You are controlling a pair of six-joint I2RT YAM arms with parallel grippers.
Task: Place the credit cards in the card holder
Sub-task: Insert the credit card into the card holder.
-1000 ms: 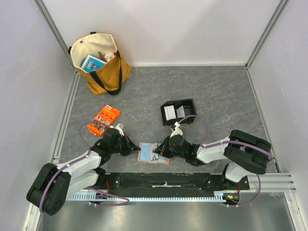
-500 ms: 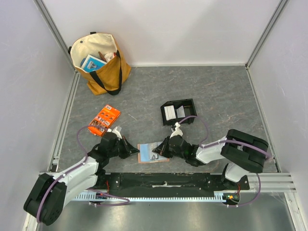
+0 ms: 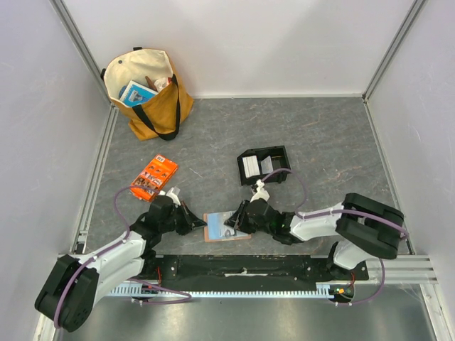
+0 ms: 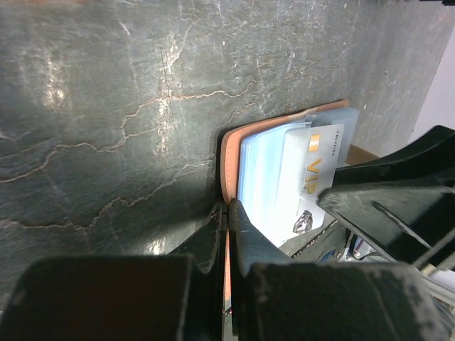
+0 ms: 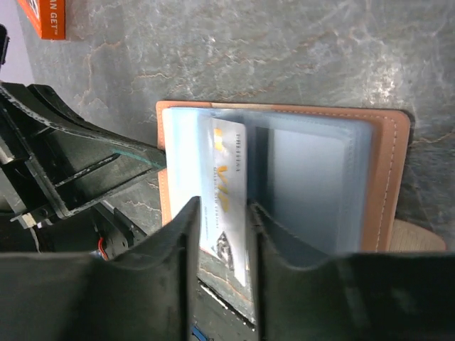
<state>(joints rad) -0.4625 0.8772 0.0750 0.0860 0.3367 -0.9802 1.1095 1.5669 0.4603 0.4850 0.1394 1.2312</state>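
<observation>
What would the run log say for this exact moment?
left gripper: shut on card holder edge | right gripper: jaws apart over credit card | card: lying on pale-blue inner face

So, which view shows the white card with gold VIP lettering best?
The left wrist view: the white VIP card shows large and clear on the tan-brown leather card holder, between the right gripper fingers. The right wrist view shows it slanted, narrow. The top view shows only a tiny pale patch.

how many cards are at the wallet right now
1: a white VIP-printed card lying on the blue sleeves of the open tan leather wallet; more may hide inside the sleeves.
</observation>
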